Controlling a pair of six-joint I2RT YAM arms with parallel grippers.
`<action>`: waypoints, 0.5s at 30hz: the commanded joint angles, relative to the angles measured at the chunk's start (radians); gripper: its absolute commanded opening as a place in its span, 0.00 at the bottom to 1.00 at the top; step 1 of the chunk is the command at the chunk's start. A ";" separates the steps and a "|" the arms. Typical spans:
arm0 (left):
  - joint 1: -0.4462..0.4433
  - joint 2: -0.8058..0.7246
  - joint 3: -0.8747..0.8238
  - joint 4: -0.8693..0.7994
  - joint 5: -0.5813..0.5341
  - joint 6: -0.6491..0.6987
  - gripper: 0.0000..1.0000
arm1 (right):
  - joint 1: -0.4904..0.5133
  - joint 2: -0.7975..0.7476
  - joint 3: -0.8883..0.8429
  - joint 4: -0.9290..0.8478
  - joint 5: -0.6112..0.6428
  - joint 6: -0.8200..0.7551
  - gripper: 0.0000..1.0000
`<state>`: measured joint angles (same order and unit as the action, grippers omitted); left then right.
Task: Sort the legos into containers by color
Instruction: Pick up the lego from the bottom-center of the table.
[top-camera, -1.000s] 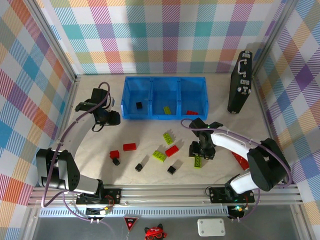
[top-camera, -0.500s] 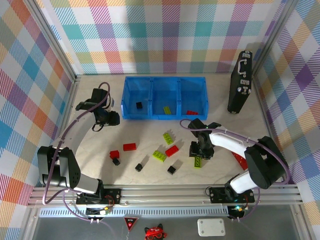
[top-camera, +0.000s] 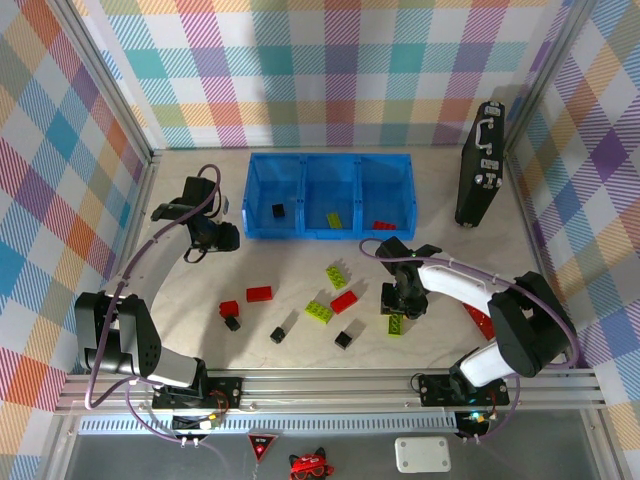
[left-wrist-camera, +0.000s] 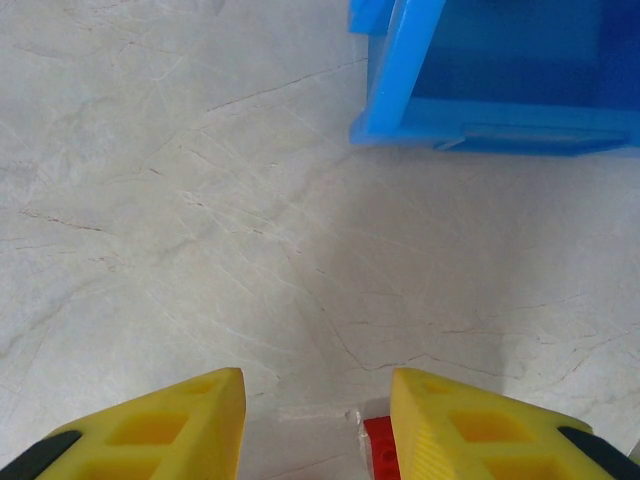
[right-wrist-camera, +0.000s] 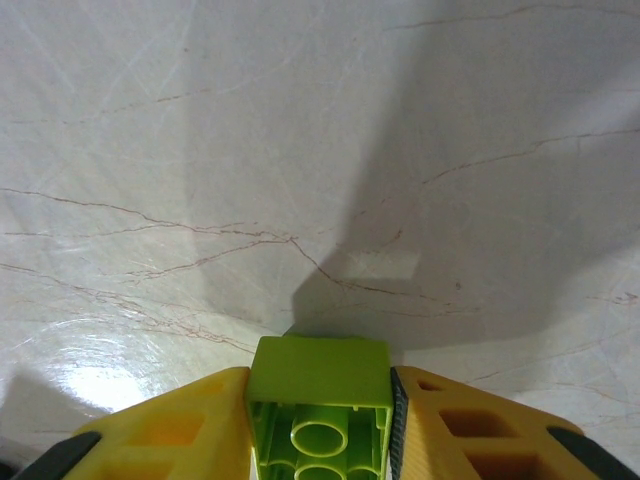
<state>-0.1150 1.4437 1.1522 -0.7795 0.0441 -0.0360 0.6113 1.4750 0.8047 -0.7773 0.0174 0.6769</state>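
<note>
Over marbled table (right-wrist-camera: 300, 150), right fingers (right-wrist-camera: 170, 430) pinch lime lego (right-wrist-camera: 320, 400); black case (top-camera: 480, 165) labels (top-camera: 489, 150) illegible.

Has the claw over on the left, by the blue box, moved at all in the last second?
No. The left claw hangs in the same spot beside the blue bin, at its left end, no nearer or farther.

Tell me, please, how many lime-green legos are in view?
4. One lego lies in the middle compartment, two lie on the table, and one is clamped in the right gripper. The arms may hide others.
</note>
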 joint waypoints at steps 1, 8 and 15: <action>0.012 -0.002 -0.016 -0.001 0.005 0.009 0.43 | 0.010 0.008 0.011 -0.028 0.006 0.007 0.36; 0.012 -0.007 -0.018 -0.001 0.002 0.009 0.43 | 0.013 0.012 0.089 -0.070 0.022 -0.018 0.35; 0.012 -0.022 -0.022 0.002 -0.002 0.010 0.43 | 0.017 0.080 0.255 -0.114 0.036 -0.072 0.36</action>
<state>-0.1143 1.4429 1.1477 -0.7792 0.0437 -0.0357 0.6178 1.5249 0.9939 -0.8467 0.0376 0.6415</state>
